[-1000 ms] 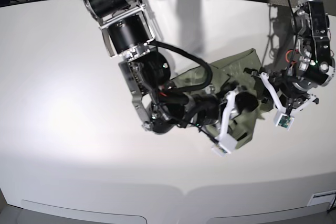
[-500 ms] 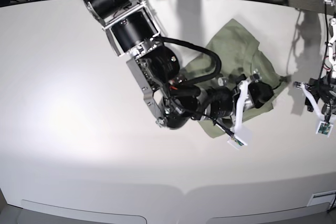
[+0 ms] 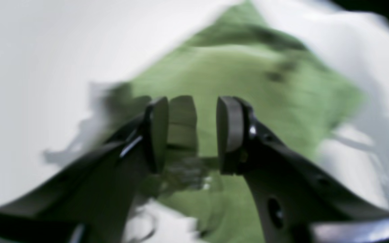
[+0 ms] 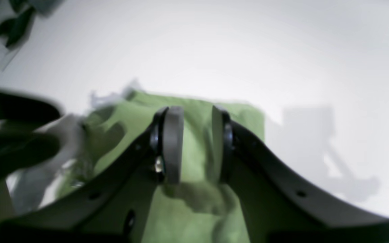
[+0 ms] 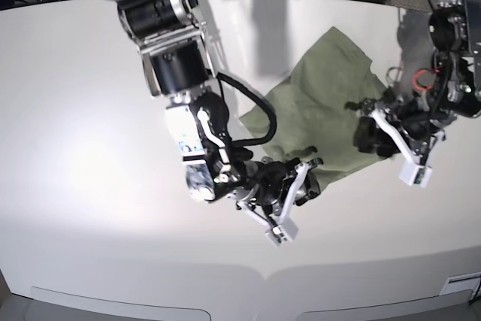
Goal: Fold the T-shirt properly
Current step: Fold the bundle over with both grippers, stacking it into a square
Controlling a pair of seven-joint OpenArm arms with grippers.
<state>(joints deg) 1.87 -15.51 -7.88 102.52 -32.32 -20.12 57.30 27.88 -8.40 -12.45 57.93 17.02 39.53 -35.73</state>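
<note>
The sage-green T-shirt (image 5: 323,88) lies spread and wrinkled on the white table, one corner pointing away from me. My right gripper (image 5: 314,178) is at the shirt's near corner. In the right wrist view its jaws (image 4: 198,114) stand narrowly apart with nothing between them. My left gripper (image 5: 361,125) sits at the shirt's right edge. In the blurred left wrist view this gripper (image 3: 192,108) is open, and the T-shirt (image 3: 235,67) lies well below the pads.
The white table (image 5: 90,148) stretches wide to the left and toward the front edge. The bulky right arm (image 5: 180,58) reaches in from the back left, with black cables looping over the shirt's left part.
My left arm has swung back in from the far right to the shirt's right edge. My right gripper has moved toward the front left, and the shirt now lies flatter and more spread out.
</note>
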